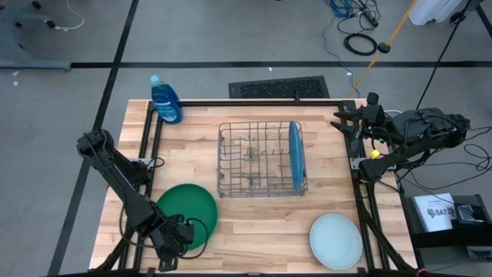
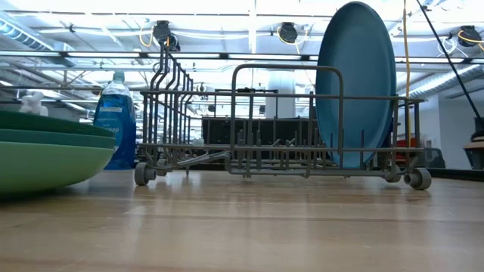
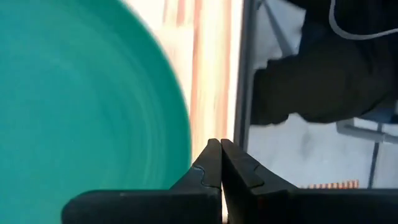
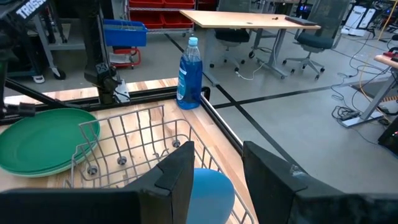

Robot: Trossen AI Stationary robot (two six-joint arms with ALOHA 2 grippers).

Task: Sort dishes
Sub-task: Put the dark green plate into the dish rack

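Observation:
Stacked green plates [image 1: 188,211] lie flat at the table's near left; in the low view the green plates [image 2: 45,151] show edge-on. My left gripper [image 3: 221,148] is shut just outside the top plate's rim [image 3: 177,106], at the stack's near edge, with nothing between its fingertips. A blue plate [image 1: 295,156] stands on edge in the right end of the wire rack [image 1: 257,160]. A pale mint plate [image 1: 336,241] lies flat at the near right. My right gripper [image 4: 217,180] waits open, raised at the table's far right.
A blue bottle [image 1: 165,100] stands at the table's far left corner. Dark frame rails [image 1: 150,154] run along the table's sides. Bare wood lies between the rack and the near edge. The rack's left slots [image 2: 170,113] hold nothing.

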